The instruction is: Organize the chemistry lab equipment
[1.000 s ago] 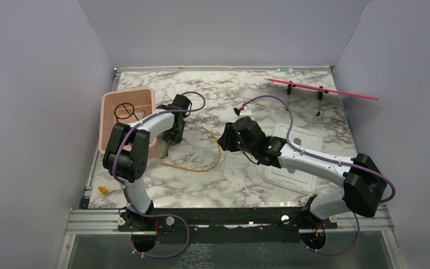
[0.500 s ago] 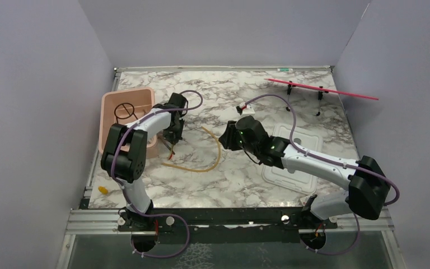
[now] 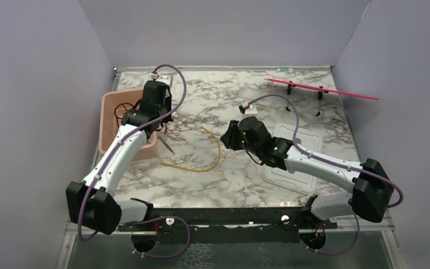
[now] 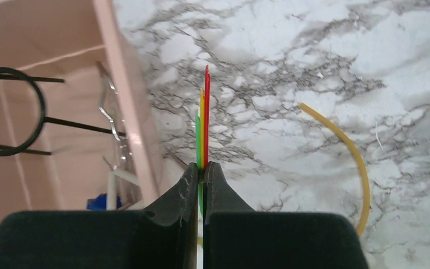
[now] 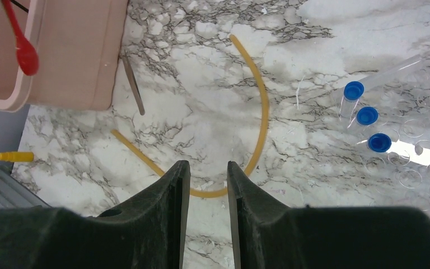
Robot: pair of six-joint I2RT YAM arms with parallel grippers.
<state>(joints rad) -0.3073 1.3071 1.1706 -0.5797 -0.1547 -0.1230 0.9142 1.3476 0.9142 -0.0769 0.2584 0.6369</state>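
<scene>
Pinching thin red, yellow and green sticks (image 4: 206,112) in the closed left jaws, just beside the wall of the pink tub (image 4: 129,112); probably light, bendy and slippery, so best gripped low. Hovering with the right jaws apart and empty over the amber rubber tubing (image 5: 263,112) on the worktop (image 5: 201,67); soft, floppy, best taken mid-curve.
</scene>
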